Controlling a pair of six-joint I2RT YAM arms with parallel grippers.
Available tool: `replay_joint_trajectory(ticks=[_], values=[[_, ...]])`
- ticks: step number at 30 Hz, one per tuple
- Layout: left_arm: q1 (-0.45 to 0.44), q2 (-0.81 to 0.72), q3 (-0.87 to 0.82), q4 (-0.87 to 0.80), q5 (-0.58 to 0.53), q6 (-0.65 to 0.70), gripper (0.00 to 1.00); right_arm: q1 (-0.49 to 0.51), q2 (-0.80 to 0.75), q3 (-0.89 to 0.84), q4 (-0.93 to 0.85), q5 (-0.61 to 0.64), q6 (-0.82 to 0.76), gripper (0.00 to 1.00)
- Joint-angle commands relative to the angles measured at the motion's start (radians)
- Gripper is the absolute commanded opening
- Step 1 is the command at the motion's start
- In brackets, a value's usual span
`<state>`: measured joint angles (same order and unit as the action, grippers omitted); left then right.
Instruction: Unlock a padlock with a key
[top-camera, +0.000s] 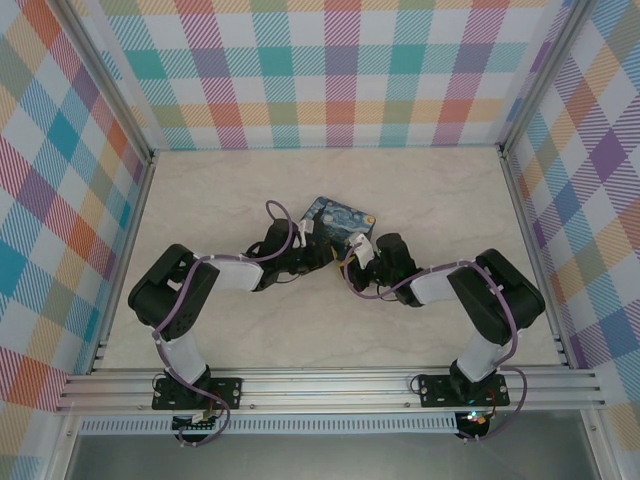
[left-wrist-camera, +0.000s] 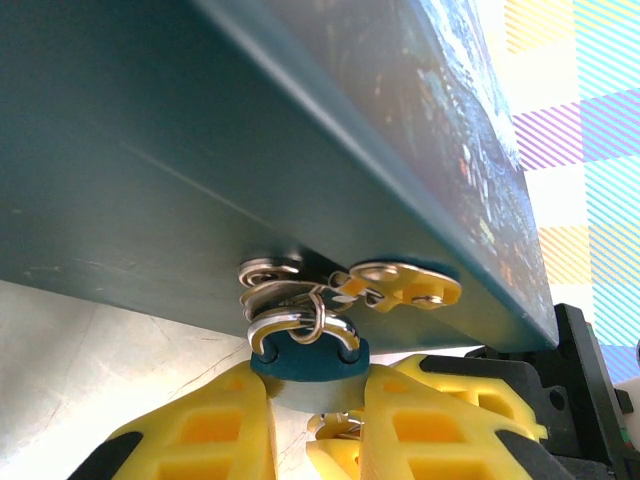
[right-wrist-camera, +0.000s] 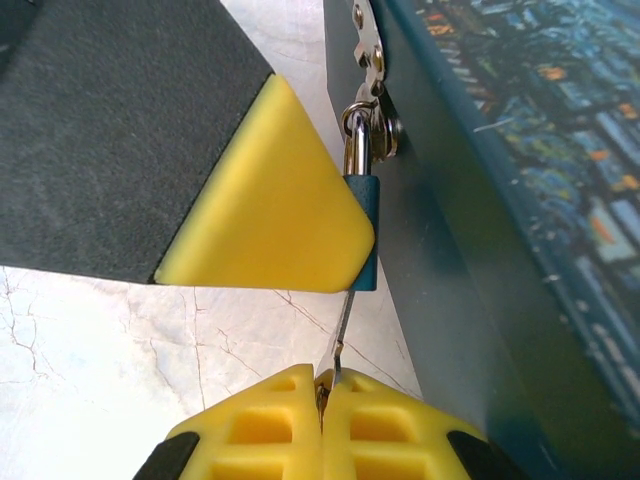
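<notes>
The padlock (left-wrist-camera: 308, 360), blue-bodied with a silver shackle (left-wrist-camera: 300, 325), hangs from the hasp on the side of the dark blue painted tin (left-wrist-camera: 200, 160). My left gripper (left-wrist-camera: 310, 390) is shut on the padlock's body, one yellow finger on each side. In the right wrist view the padlock (right-wrist-camera: 366, 225) shows beside the left gripper's yellow finger (right-wrist-camera: 270, 200). The thin grey key (right-wrist-camera: 341, 335) runs from the padlock's underside down into my right gripper (right-wrist-camera: 323, 395), which is shut on it. From above, both grippers (top-camera: 318, 250) (top-camera: 352, 262) meet at the tin's (top-camera: 340, 218) near edge.
The tin lies in the middle of the marbled table (top-camera: 200, 190). Checkered walls (top-camera: 60, 200) close off the left, back and right. An aluminium rail (top-camera: 330, 385) runs along the near edge by the arm bases.
</notes>
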<state>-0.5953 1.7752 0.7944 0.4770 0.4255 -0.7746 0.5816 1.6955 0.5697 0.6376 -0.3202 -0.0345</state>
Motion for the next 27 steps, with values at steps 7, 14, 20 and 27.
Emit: replay_joint_trajectory(ticks=[7, 14, 20, 27], values=[[-0.017, -0.025, -0.016, -0.003, 0.042, -0.005, 0.21, -0.002, -0.037, 0.077, 0.07, 0.011, -0.005, 0.0], [-0.022, -0.022, -0.011, -0.006, 0.041, -0.006, 0.21, -0.003, -0.034, 0.117, 0.02, 0.026, -0.036, 0.0], [-0.024, -0.011, -0.014, -0.011, 0.024, -0.004, 0.21, -0.016, -0.071, 0.108, 0.014, -0.012, -0.013, 0.0], [-0.024, -0.012, -0.012, -0.006, 0.007, -0.01, 0.21, -0.017, -0.095, 0.099, -0.071, -0.046, -0.015, 0.0]])
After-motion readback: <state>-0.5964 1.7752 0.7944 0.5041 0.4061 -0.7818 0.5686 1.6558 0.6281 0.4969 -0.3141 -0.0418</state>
